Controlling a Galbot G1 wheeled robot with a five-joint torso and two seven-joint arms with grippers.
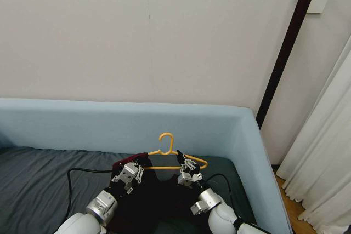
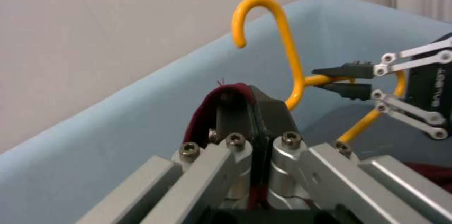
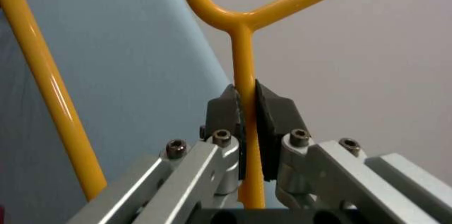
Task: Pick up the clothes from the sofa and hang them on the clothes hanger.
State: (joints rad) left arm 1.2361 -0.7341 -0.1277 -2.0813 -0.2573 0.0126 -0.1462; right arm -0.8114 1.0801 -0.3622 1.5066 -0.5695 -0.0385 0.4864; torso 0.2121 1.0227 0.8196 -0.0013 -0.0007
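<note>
Right pincer grips yellow hanger, left pincer pinches maroon garment.

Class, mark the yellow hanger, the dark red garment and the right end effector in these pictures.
yellow hanger (image 2: 288,38), left wrist view, on the hook's shank.
dark red garment (image 2: 201,115), left wrist view, on the pinched fabric edge.
right end effector (image 3: 244,99), right wrist view, between fingertips shut on the hanger.
</note>
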